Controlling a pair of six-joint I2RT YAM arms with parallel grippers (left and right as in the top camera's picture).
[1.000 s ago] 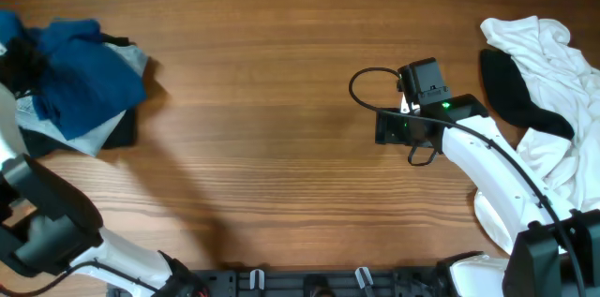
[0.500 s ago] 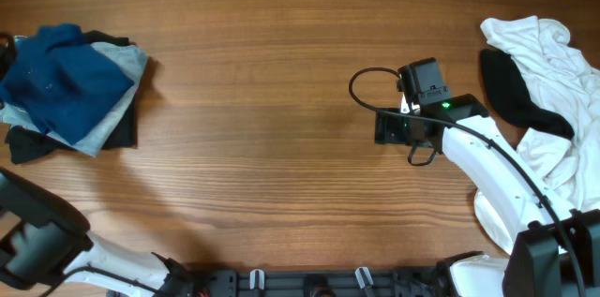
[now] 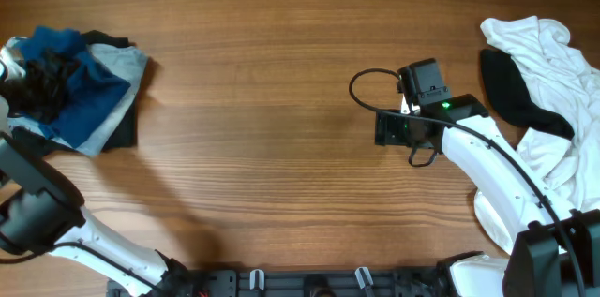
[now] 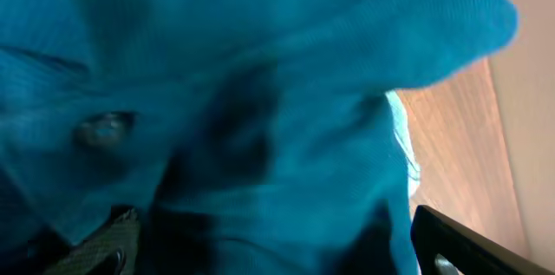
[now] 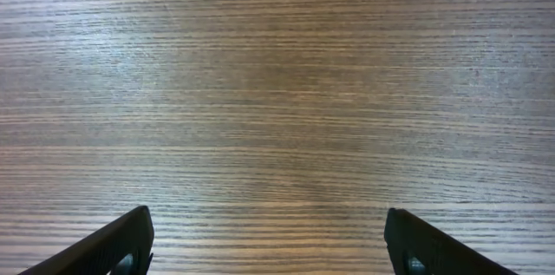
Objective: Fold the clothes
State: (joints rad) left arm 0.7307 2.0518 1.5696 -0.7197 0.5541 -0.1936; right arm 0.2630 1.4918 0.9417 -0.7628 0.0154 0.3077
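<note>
The clothes lie in two heaps. At the far left a deep-blue shirt (image 3: 89, 100) lies crumpled on a grey garment (image 3: 131, 61) and a black one (image 3: 120, 130). My left gripper (image 3: 42, 86) hangs over the shirt's left part. In the left wrist view blue cloth (image 4: 260, 93) fills the frame, and the left gripper (image 4: 273, 242) stands open, its jaws wide apart with the cloth lying loose between them. At the far right a white garment (image 3: 548, 63) lies bunched with a black garment (image 3: 511, 91) on it. My right gripper (image 3: 389, 128) is open over bare wood (image 5: 277, 93), left of that heap.
The wooden table (image 3: 281, 72) stretches between the two heaps. The right arm (image 3: 506, 185) runs along the left side of the white heap. The left arm (image 3: 37, 217) rises from the front left corner. A rail with clips (image 3: 309, 278) runs along the front edge.
The left jaws have opened and let the blue shirt settle onto the left heap. The left gripper swung out left, then came back over the shirt. The right arm has stayed put.
</note>
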